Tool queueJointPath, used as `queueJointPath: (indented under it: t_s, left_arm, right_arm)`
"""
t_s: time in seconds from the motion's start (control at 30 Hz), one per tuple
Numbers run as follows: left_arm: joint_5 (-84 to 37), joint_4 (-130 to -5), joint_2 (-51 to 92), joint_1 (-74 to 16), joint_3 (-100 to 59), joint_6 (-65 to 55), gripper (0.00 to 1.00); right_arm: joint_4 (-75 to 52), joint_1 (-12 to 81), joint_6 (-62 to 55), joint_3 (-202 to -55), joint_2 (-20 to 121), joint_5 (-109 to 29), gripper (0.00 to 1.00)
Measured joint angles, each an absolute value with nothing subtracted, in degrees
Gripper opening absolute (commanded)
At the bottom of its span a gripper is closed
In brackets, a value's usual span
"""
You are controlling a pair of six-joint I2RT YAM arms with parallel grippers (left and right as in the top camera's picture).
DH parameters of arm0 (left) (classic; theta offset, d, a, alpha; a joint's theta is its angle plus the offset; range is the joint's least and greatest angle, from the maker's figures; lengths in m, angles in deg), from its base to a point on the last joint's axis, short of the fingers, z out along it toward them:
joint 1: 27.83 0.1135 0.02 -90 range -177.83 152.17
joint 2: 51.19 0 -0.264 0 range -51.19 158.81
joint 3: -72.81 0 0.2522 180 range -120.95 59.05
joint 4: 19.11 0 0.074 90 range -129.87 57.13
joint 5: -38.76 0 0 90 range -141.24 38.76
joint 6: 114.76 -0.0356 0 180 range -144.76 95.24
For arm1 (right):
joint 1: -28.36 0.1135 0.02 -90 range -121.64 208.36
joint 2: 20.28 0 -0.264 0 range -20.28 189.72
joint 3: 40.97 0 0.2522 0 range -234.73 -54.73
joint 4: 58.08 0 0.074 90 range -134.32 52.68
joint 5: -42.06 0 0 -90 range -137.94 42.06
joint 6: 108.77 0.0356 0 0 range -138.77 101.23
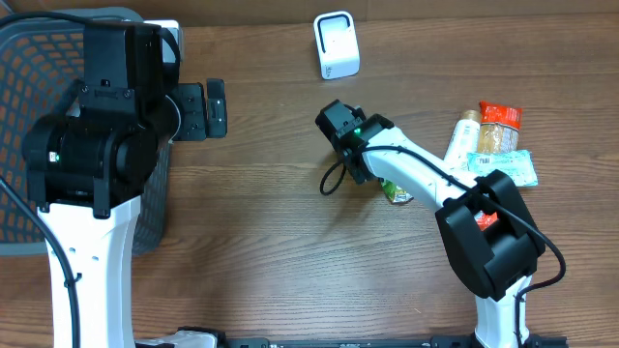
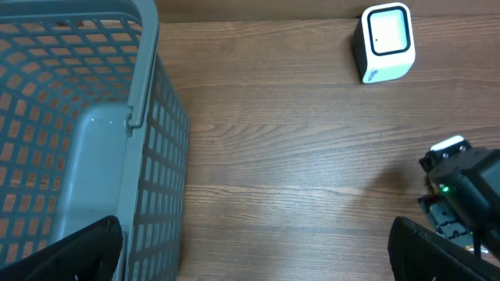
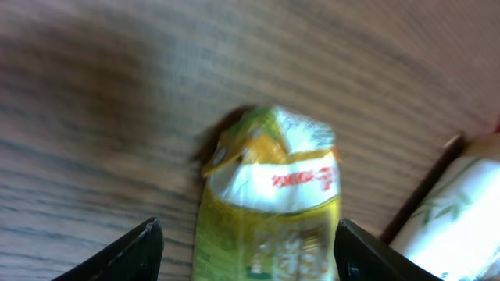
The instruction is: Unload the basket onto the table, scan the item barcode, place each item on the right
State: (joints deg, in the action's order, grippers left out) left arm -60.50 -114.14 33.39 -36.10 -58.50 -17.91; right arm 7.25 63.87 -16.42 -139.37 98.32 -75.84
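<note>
The yellow-green packet [image 3: 269, 203] lies flat on the wooden table [image 1: 261, 222], right of the middle, and from overhead only its near-right end [image 1: 396, 192] shows from under the right arm. The right gripper [image 3: 248, 251] hangs over it with jaws open: in the wrist view one finger [image 3: 141, 250] stands on each side of the packet, with a gap of bare wood between packet and left finger only. Just right of the packet lies a white tube [image 1: 462, 138], and beside that an orange-red packet [image 1: 500, 126] and a pale blue packet [image 1: 505, 166], all close together. A white scanner [image 1: 337, 44] stands at the far edge, well apart from the packet. At the far left the left gripper [image 2: 256, 254] is held with jaws wide open and empty beside a grey basket [image 1: 29, 58].
</note>
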Motion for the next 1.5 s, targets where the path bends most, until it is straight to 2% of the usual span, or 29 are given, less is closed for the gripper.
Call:
queueJointPath:
  t_s: [0.17, 0.3, 0.43, 0.5, 0.57, 0.63, 0.83, 0.97, 1.1, 1.27, 1.4, 1.43, 1.5]
  left_arm:
    - [-60.5, -114.1, 33.4, -36.1, -58.5, -17.9, 1.0]
    - [-60.5, -114.1, 33.4, -36.1, -58.5, -17.9, 1.0]
    - [-60.5, -114.1, 33.4, -36.1, -58.5, -17.9, 1.0]
    - [-60.5, -114.1, 33.4, -36.1, -58.5, -17.9, 1.0]
    - [-60.5, -114.1, 33.4, -36.1, -58.5, -17.9, 1.0]
    - [-60.5, -114.1, 33.4, -36.1, -58.5, -17.9, 1.0]
    - [-60.5, -114.1, 33.4, -36.1, -58.5, -17.9, 1.0]
    - [-60.5, -114.1, 33.4, -36.1, -58.5, -17.9, 1.0]
    - [-60.5, -114.2, 33.4, -36.1, -58.5, -17.9, 1.0]
    - [-60.5, -114.1, 33.4, -36.1, -58.5, -17.9, 1.0]
    - [-60.5, -114.1, 33.4, -36.1, -58.5, -17.9, 1.0]
    - [-60.5, -114.1, 33.4, -36.1, -58.5, -17.9, 1.0]
    - [-60.5, -114.1, 33.4, -36.1, -58.5, -17.9, 1.0]
  right_arm:
    - [1.3, 63.6, -18.1, -134.5, 98.4, -76.8, 0.68]
    - [-2.0, 63.1, -18.8, -132.8, 97.8, -77.2, 0.58]
    - [-3.8, 61.9, -18.9, -131.5, 97.4, -77.1, 0.58]
    - [-3.8, 61.5, -18.9, -131.3, 97.2, -76.7, 0.47]
    - [-3.6, 61.4, -19.2, -131.2, 97.2, -76.0, 0.3]
    - [-2.9, 61.4, -19.2, -131.1, 97.2, -75.4, 0.19]
    - [3.8, 61.6, -18.1, -134.2, 97.1, -74.3, 0.04]
    - [12.4, 61.2, -17.5, -139.3, 97.3, -63.8, 0.04]
    - [16.6, 61.1, -17.2, -144.3, 98.1, -44.9, 0.04]
    - [5.3, 61.7, -17.2, -144.7, 98.6, -19.2, 0.04]
    - [0.3, 61.9, -16.0, -142.3, 98.6, -9.4, 0.04]
    - [0.0, 61.9, -15.8, -141.4, 98.6, -8.4, 0.07]
    - [0.4, 61.7, -15.1, -139.3, 98.7, -8.0, 0.22]
